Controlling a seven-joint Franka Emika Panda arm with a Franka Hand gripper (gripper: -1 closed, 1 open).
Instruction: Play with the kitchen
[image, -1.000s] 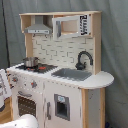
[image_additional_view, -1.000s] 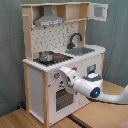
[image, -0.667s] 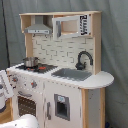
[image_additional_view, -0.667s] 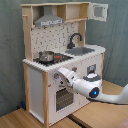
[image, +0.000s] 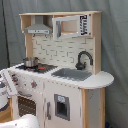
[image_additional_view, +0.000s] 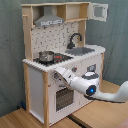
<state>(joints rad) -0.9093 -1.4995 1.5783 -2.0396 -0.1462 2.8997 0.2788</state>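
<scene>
My claw (image_additional_view: 59, 73) sits at the kitchen's (image_additional_view: 35, 82) knob panel, just above the oven door (image_additional_view: 62, 97); it is open, but I cannot tell if it grips anything. Door looks shut, pot (image_additional_view: 46, 56) untouched: play barely begun.

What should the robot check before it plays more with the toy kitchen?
1. Gripper near the kitchen front: ok, it is at the knob panel above the oven door.
2. Gripper open or shut: open.
3. Oven door closed: ok.
4. Pot upright on the stovetop: ok.
5. Sink free of things: ok, nothing shows inside.
6. Faucet out of the arm's way: ok, it stands far back.
</scene>
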